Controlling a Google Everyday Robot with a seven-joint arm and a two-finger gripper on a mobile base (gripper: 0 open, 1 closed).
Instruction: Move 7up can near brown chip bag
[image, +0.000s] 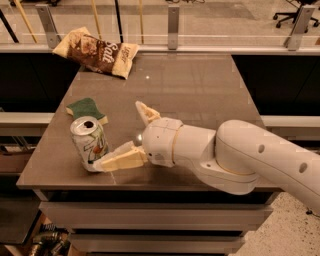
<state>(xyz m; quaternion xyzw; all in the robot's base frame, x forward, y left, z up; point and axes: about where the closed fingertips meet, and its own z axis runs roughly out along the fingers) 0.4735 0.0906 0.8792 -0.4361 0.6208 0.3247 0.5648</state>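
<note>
The 7up can (90, 142), silver-white with green lettering, stands upright near the table's front left corner. The brown chip bag (97, 51) lies crinkled at the back left corner, well apart from the can. My gripper (119, 134) is open just right of the can. Its lower finger (122, 160) reaches to the can's base and looks to touch it. Its upper finger (146, 113) points toward the back, away from the can. The can is not between the fingers.
A green sponge (86, 109) lies just behind the can. The grey table (200, 90) has a drop at its front edge and a railing with glass behind it. My white arm (250, 160) crosses the front right of the table.
</note>
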